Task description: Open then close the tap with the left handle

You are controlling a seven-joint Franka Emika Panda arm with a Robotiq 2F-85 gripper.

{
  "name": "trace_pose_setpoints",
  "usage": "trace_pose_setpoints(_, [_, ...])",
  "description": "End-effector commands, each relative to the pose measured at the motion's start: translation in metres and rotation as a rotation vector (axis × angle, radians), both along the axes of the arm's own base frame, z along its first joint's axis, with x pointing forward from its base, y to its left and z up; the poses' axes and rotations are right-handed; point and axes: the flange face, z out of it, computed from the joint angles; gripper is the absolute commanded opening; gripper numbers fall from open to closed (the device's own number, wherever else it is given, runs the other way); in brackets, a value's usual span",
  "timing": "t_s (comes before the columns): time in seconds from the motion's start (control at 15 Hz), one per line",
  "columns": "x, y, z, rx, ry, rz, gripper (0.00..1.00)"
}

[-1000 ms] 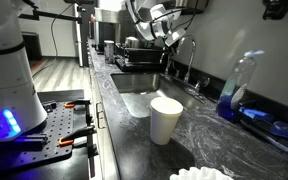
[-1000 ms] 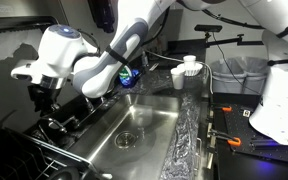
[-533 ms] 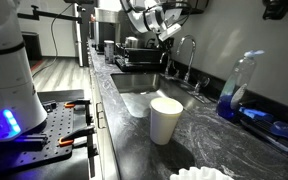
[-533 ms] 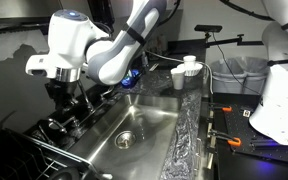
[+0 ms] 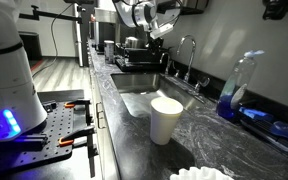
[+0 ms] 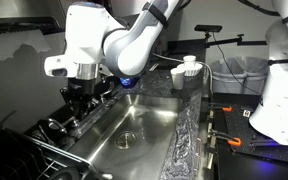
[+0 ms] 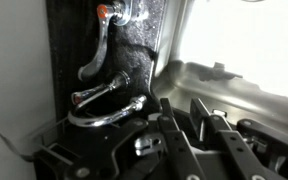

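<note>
One counter, read across in an exterior view: the sink is lying low, and my gripper is hanging high over its far end, touching nothing. The tap is standing just right of it, by the wall. Fingers parted or closed: I am not able to tell.

dark speckled countertop, wood floor, plain wall.

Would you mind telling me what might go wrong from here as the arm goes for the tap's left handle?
The gripper hangs above the sink's far end, close by the tap; descending here might strike the tap. The tap's chrome handles sit close together in the wrist view, so the jaws may catch the wrong one.
</note>
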Motion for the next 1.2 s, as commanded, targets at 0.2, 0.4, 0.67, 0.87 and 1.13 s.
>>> trace_pose_setpoints(0.2, [-0.045, -0.007, 0.01, -0.006, 0.098, 0.231, 0.07])
trace_pose_setpoints(0.4, [-0.055, -0.013, 0.012, -0.012, 0.121, 0.322, 0.07])
trace_pose_setpoints(0.67, [-0.061, -0.029, 0.015, -0.052, 0.151, 0.413, 0.07])
trace_pose_setpoints(0.87, [-0.064, -0.05, 0.016, -0.097, 0.177, 0.463, 0.07])
trace_pose_setpoints(1.13, [-0.066, -0.072, 0.015, -0.179, 0.199, 0.525, 0.07])
